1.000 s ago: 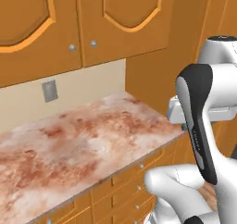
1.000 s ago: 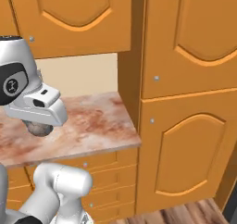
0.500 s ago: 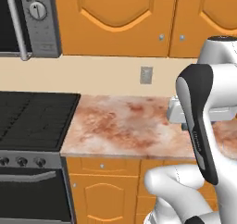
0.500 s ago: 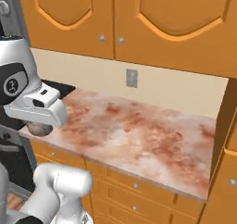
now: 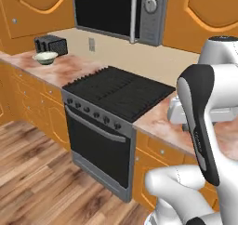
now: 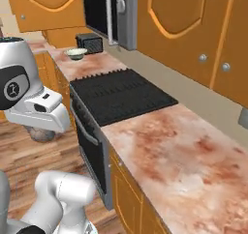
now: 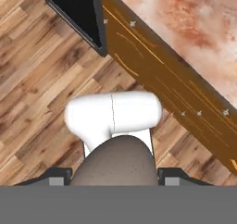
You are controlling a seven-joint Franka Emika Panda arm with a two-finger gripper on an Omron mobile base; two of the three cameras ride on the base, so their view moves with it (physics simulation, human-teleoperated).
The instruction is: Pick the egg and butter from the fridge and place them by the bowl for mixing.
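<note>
A brown-grey egg (image 7: 118, 159) sits between the two dark fingertips (image 7: 55, 177) of my gripper (image 7: 113, 176), which is shut on it. From the right base view, the egg (image 6: 41, 133) hangs under the white hand (image 6: 41, 113), above the wooden floor in front of the stove. The pale cream-green bowl (image 5: 45, 57) stands on the counter far to the left, beside a dark toaster (image 5: 51, 44). The bowl (image 6: 76, 52) is well beyond the stove from the hand. The butter and the fridge are out of view.
A black stove (image 5: 116, 93) with an oven door (image 5: 95, 145) splits the marbled counter (image 6: 179, 155). A microwave (image 5: 118, 10) hangs above it under orange cupboards (image 6: 179, 20). Wooden floor (image 5: 42, 182) lies open at the left.
The whole picture has swung along the counter, so the base has moved: stove, microwave, toaster and bowl have come into view. The egg stays in the gripper.
</note>
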